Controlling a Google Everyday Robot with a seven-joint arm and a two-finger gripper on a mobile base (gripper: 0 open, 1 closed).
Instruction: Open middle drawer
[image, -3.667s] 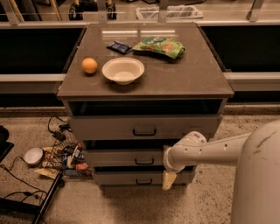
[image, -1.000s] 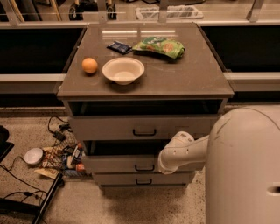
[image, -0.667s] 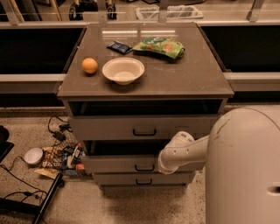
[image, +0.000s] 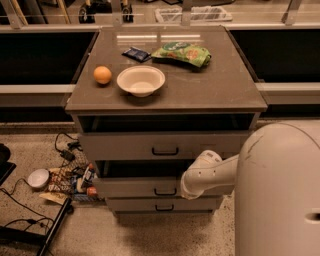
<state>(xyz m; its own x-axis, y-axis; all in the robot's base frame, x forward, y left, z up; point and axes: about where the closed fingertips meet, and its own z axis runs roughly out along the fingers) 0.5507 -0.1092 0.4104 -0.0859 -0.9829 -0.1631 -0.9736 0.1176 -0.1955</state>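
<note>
The grey cabinet has three drawers. The middle drawer has a low flat front and a small black bar handle. It stands out a little, with a dark gap above its front. My gripper is at the end of the white arm. It sits against the middle drawer's front, just right of the handle. The arm's wrist hides the gripper's tip. The taller top drawer is above and the bottom drawer is below.
On the cabinet top are an orange, a white bowl, a green snack bag and a dark packet. Cables, a white disc and clutter lie on the floor to the left. My white body fills the right foreground.
The arm has swung left, and the gripper has come down a little at the middle drawer's front. Over the last second nothing has visibly moved.
</note>
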